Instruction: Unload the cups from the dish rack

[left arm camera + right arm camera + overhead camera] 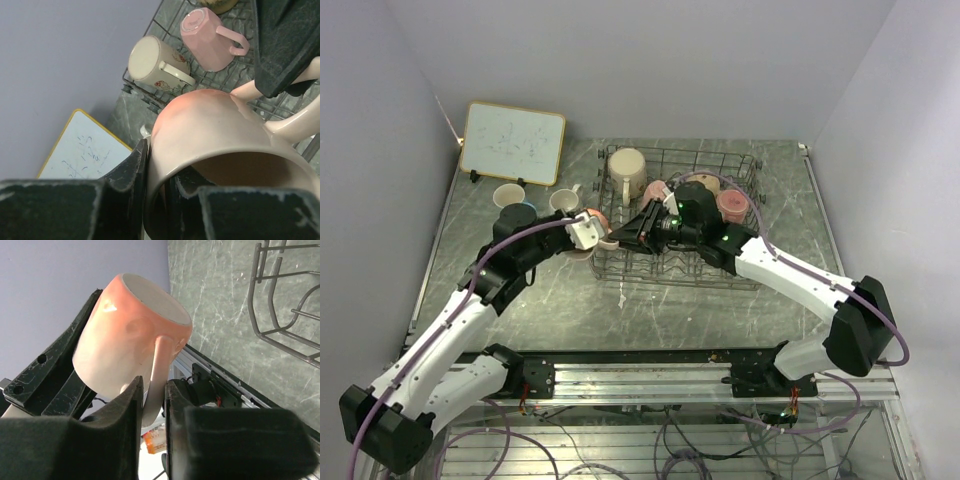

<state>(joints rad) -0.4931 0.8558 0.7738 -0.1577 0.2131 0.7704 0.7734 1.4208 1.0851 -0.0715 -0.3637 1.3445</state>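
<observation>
A: So, who has the pale pink mug [125, 335] right now?

B: Both arms. It hangs tilted in the air at the left edge of the dish rack [750, 165]. The right gripper [152, 390] has its jaws pinched on the handle. The left gripper [155, 175] straddles the wall, one finger [132, 170] outside and one inside the mouth, pressed onto the rim.

A: Why two grips at once?

B: It reads as a handover. The right arm sits closer to the rack, while the open table [560, 300] lies on the left arm's side. Two cups [509, 196] stand upright there near the whiteboard [512, 143].

A: And why handle against rim?

B: Holding the handle leaves the rim free for the other arm. A rim grip should also let the mug go down on its base.

A: What could go wrong?

B: If the left arm pulls away before the right jaws part, the mug may twist or slip.

A: What is left in the rack?

B: At least a cream mug [627, 170], another pink mug [656, 190] and a dark pink-red one [732, 205].
</observation>
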